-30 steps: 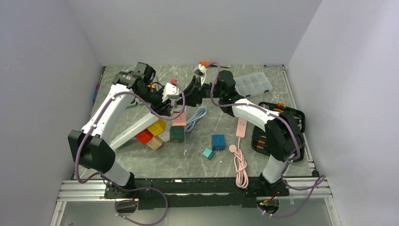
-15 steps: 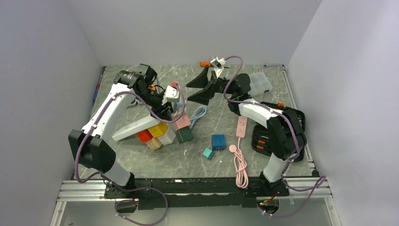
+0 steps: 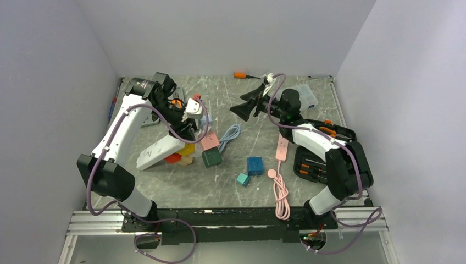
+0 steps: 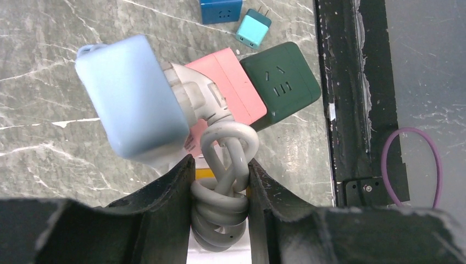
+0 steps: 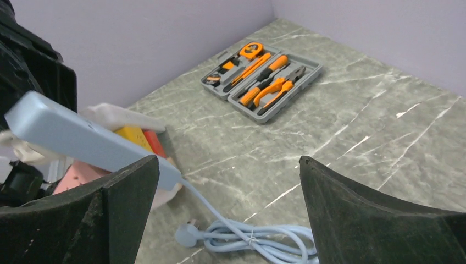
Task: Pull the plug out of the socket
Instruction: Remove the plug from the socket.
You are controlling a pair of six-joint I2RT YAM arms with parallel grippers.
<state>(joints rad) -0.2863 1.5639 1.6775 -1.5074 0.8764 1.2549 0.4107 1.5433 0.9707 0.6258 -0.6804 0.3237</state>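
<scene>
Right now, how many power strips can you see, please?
3: a light blue plastic power strip raised beside the left end effector, a white plastic power strip lying on the left, and a pink plastic power strip lying right of centre. More may be hidden.

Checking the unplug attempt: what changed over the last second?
Right gripper opened and drew back rightward from the plug, now empty. Left gripper shifted slightly left but stays clamped on the coiled grey cord. Unchanged: plug seated in the light-blue power strip, pink cable where it was.
</scene>
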